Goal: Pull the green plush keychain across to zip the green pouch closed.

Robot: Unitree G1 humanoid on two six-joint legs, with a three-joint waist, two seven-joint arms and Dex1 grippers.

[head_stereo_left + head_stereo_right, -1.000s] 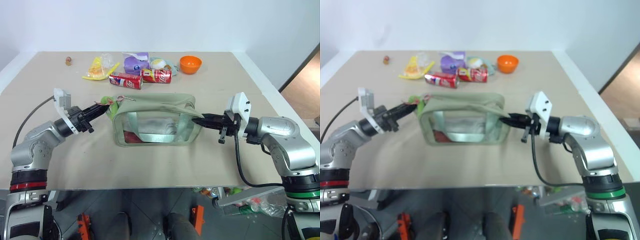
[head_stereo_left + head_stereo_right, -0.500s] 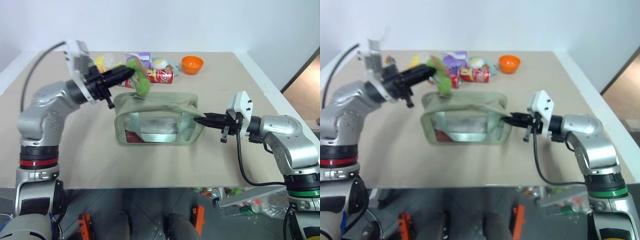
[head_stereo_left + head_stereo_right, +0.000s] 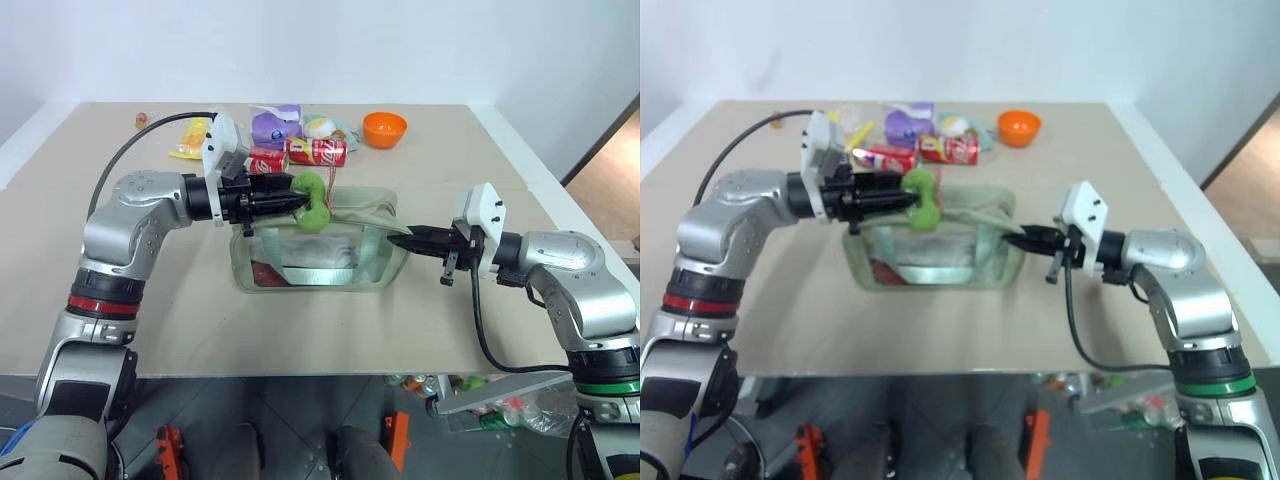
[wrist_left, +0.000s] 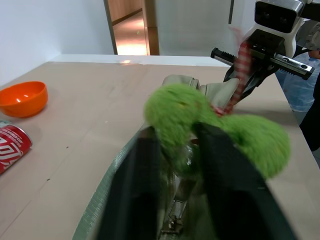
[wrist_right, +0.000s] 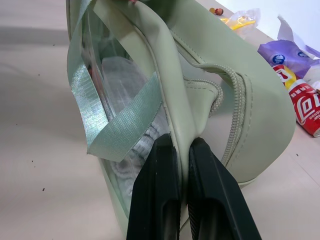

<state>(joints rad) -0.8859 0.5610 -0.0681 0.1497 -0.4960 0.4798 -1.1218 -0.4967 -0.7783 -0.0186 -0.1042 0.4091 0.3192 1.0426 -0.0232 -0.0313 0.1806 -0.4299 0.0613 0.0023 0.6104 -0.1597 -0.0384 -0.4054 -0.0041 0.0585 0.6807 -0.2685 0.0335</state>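
Green plush keychain (image 4: pixel 200 127) | between left gripper (image 3: pixel 296 203) jaws, seemingly loosening | green pouch (image 3: pixel 330 262) zipper runs toward right gripper (image 5: pixel 181 150), pinching pouch end.

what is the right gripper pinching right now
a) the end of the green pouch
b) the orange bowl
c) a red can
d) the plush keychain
a: the right gripper has its two black fingers shut on a fabric fold at the end of the green pouch, while the green plush keychain sits between the fingers of the left gripper.
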